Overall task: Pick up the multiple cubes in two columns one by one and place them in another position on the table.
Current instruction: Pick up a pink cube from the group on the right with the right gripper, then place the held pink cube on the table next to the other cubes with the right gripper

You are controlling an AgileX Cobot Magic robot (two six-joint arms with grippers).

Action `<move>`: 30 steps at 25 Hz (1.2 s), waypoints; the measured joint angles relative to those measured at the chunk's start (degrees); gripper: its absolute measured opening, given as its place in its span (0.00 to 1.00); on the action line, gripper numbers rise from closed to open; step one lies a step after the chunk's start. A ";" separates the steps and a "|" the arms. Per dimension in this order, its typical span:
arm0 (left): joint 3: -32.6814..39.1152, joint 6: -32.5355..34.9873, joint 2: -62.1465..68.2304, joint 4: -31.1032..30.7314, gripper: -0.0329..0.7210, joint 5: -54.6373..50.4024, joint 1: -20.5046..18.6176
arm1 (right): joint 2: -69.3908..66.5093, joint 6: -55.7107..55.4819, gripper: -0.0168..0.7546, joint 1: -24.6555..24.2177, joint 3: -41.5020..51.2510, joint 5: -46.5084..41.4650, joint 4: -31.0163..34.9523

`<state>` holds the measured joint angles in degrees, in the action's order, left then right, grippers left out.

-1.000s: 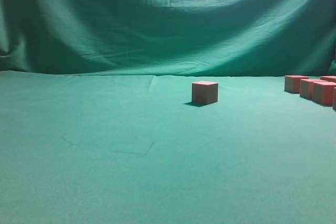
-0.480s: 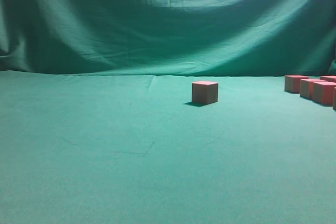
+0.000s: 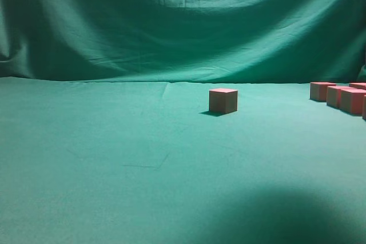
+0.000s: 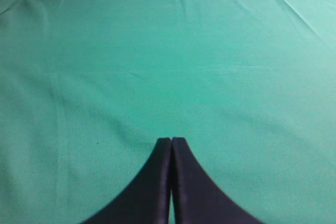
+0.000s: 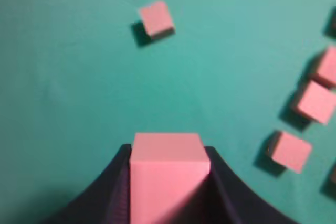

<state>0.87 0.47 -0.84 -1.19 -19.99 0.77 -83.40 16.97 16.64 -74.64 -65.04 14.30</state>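
In the exterior view, a lone cube (image 3: 223,100) is sitting mid-table (image 3: 114,158), while more cubes (image 3: 343,96) are clustering at the far right edge. In the left wrist view, the left gripper (image 4: 171,141) is hanging over bare cloth, fingers pressed together. In the right wrist view, the right gripper (image 5: 168,156) is pinching a held cube (image 5: 167,171) above the table, other cubes lying to its right.

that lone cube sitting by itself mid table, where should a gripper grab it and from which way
Probably from above, jaws closing on two opposite vertical side faces of the lone cube. It sits flat on the table, well apart from the other cubes, so both sides are free. In the right wrist view it lies turned at an angle, so rotate the wrist to match its faces.
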 joint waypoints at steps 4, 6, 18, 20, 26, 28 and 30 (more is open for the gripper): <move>0.00 0.00 0.00 0.00 0.04 0.00 0.00 | -6.09 0.22 0.36 11.09 -10.86 -2.67 -7.08; 0.00 0.00 0.00 0.00 0.04 0.00 0.00 | -11.98 0.22 0.36 16.20 -17.33 -5.16 -12.16; 0.00 0.00 0.00 0.00 0.04 0.00 0.00 | -43.62 7.70 0.36 22.53 -45.95 -5.93 -20.32; 0.00 0.00 0.00 0.00 0.04 0.00 0.00 | -46.20 8.69 0.36 22.53 -46.99 -5.93 -21.11; 0.00 0.00 0.00 0.00 0.04 0.00 0.00 | -50.59 11.07 0.36 21.92 -47.35 -5.93 -23.81; 0.00 0.00 0.00 0.00 0.04 0.00 0.00 | -51.32 12.53 0.36 20.99 -47.35 -5.82 -23.81; 0.00 0.00 0.00 0.00 0.04 0.00 0.00 | -51.74 14.74 0.36 20.07 -47.35 -5.82 -23.50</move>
<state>0.87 0.47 -0.84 -1.19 -19.99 0.77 -135.14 31.71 36.72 -121.99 -70.86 -9.21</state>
